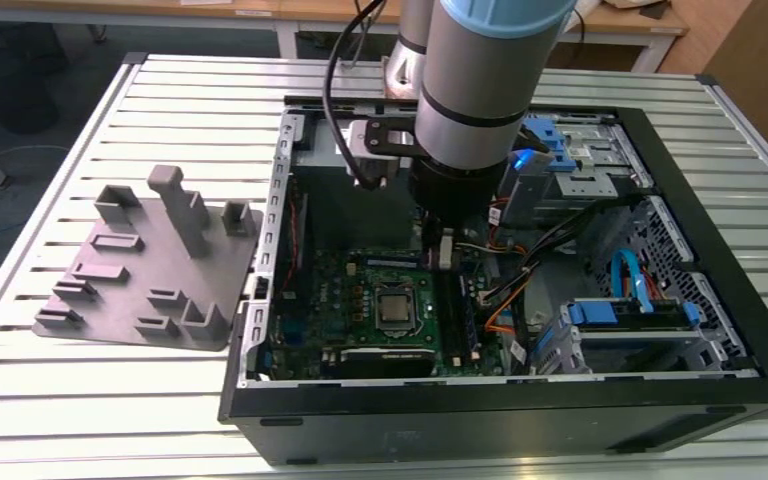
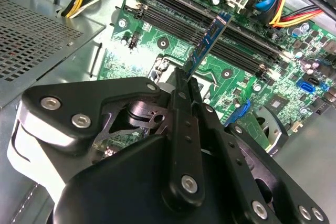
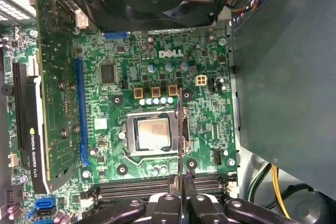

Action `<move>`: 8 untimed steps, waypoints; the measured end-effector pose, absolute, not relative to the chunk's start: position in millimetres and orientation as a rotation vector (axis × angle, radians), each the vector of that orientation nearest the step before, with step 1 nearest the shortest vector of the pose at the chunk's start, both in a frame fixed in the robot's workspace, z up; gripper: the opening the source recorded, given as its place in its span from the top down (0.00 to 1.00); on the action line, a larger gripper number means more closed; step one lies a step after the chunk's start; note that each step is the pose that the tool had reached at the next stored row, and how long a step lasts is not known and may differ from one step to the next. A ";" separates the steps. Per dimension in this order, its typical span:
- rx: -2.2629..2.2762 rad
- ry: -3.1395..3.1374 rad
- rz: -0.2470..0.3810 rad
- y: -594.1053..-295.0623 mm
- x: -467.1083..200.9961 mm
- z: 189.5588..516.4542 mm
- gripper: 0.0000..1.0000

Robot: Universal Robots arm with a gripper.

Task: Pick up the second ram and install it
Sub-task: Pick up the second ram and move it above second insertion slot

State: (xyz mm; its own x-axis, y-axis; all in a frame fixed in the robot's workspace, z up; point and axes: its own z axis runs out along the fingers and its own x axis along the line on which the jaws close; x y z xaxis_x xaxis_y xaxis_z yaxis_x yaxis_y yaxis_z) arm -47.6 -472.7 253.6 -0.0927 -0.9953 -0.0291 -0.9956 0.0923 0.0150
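Black-fingered end effector (image 2: 187,81) is clamping the near end of the second ram (image 2: 210,40), gripping it tight on both faces. Arm (image 1: 484,90) is reaching into the open PC case (image 1: 491,430) on the slatted bench (image 1: 91,400), holding the stick edge-on over the mobo (image 3: 210,56) beside the CPU socket (image 3: 152,135), far end pointing at the long black slots (image 2: 173,3); contact w/ them can't be told. Grey holder plate (image 1: 131,290) is lying on the bench, at the exterior view's left of the case.
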 end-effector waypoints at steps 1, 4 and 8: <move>-2.108 2.313 0.048 -472.7 -47.6 253.6 0.89; -2.108 2.313 0.048 -473.2 -47.7 253.6 0.89; -2.108 2.313 0.048 -480.3 -47.7 253.6 0.89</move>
